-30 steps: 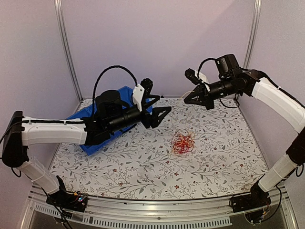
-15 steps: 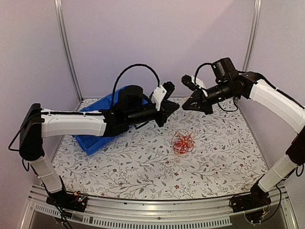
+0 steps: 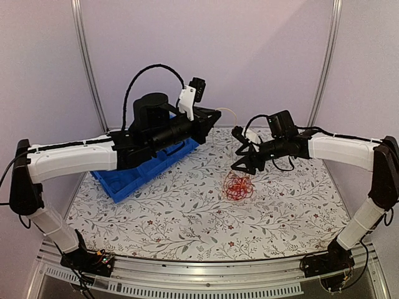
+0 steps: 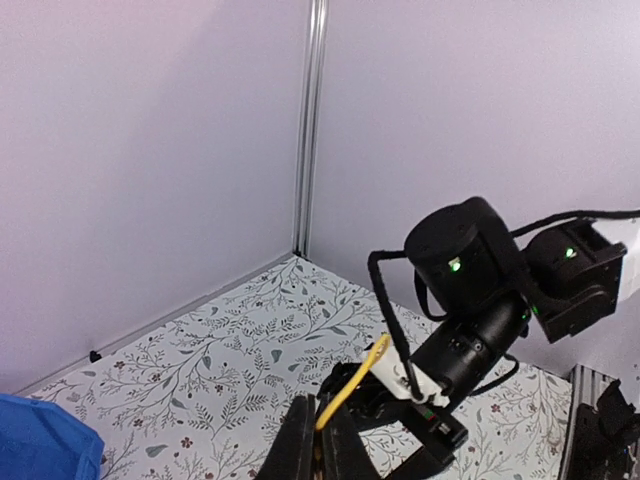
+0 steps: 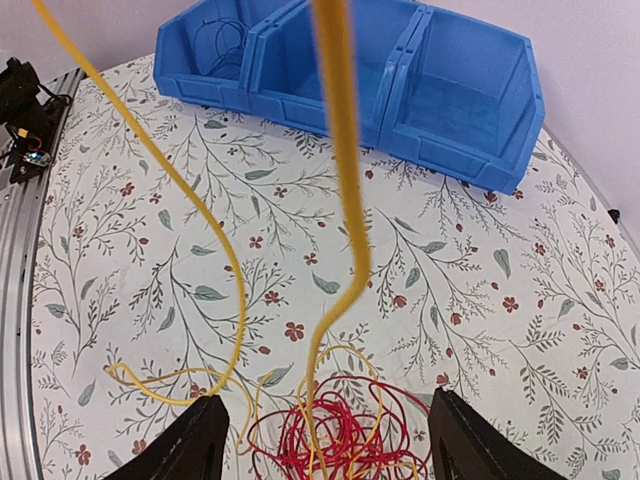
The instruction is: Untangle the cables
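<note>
Cables first: you have one red tangle (image 5: pixel 352 450) lying near the middle of the flowered table (image 3: pixel 187 218), with loops of one yellow cable (image 5: pixel 345 200) mixed into it; two yellow strands rise from that heap, up past the right wrist camera. Your left gripper (image 4: pixel 318 448) is clenched on the yellow cable, raised high over the table; a short length of the cable pokes out beyond its fingertips (the overhead view shows it only as a thin pale curl). Your right gripper (image 3: pixel 239 167) hangs just above the red tangle; its two fingers (image 5: pixel 190 445) stand spread wide, and the hanging strands pass between them, clear of both. One blue bin (image 5: pixel 470 110) sits at the far left of the table, well apart from the tangle and under your left arm; it has three compartments side by side; a thin dark wire (image 5: pixel 225 40) lies in one end compartment.
</note>
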### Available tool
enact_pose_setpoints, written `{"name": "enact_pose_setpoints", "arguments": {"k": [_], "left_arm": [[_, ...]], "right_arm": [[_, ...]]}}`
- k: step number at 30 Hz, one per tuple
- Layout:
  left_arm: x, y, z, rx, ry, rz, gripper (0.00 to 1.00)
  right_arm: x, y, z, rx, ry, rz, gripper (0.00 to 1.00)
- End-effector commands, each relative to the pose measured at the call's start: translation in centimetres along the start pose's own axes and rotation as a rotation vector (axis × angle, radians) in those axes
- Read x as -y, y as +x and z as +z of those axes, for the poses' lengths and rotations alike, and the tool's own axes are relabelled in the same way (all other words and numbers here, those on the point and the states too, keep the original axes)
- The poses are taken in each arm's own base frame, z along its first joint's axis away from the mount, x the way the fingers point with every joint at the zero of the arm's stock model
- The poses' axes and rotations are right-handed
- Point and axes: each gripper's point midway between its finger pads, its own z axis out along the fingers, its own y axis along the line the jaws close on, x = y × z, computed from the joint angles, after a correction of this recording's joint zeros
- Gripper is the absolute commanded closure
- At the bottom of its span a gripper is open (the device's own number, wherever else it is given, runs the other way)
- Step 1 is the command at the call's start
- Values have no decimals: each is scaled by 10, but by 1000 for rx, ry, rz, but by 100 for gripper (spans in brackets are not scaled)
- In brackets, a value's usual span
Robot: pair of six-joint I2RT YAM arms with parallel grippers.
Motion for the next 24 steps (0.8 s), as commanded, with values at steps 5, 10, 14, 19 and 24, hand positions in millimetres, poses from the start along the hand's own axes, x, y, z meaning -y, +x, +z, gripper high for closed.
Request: {"name": "enact_pose_setpoints", "arguments": {"k": [5, 10, 14, 19, 24], "left_arm": [[-12, -85, -46, 169, -80, -73, 100], [-21, -155, -79, 313, -137, -132, 100], [-17, -208, -98, 390, -134, -102, 100], [-17, -272, -137, 535, -167, -41, 100], [-23, -310, -164, 625, -237, 22, 100]], "right_arm": [[19, 49, 59, -31, -10, 130, 35], [19, 79, 79, -100, -38, 210, 50], [33, 105, 88, -155, -21, 302, 52], [51, 118, 86, -176, -2, 403, 45], [58, 120, 82, -173, 4, 437, 45]]}}
